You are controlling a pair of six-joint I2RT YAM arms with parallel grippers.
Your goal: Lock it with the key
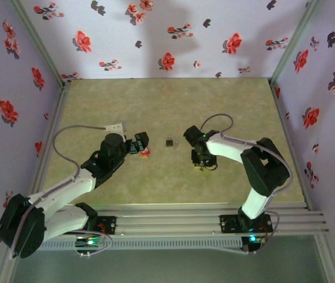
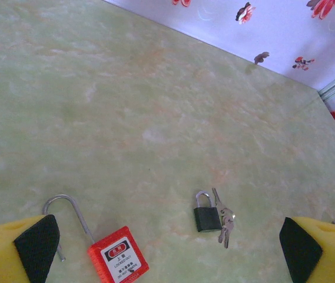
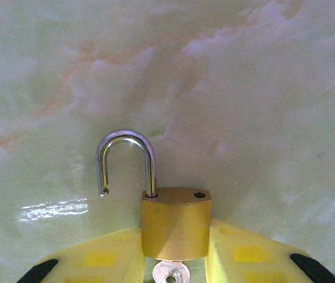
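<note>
A brass padlock (image 3: 176, 224) with its silver shackle (image 3: 126, 159) swung open sits between the yellow fingers (image 3: 105, 256) of my right gripper (image 3: 176, 239), which press on both its sides. The round silver head of a key (image 3: 170, 274) sticks out of its underside. From above, the right gripper (image 1: 201, 164) is low over the table, right of centre. My left gripper (image 2: 167, 250) hangs open above a red padlock (image 2: 118, 259) whose long shackle (image 2: 67, 206) is open. The left gripper (image 1: 139, 144) is left of centre.
A small black padlock (image 2: 206, 218) with a bunch of metal keys (image 2: 225, 223) lies on the green table (image 2: 155, 88) between the arms, also seen from above as the black padlock (image 1: 170, 142). Flowered walls (image 1: 167, 35) close in the back and sides.
</note>
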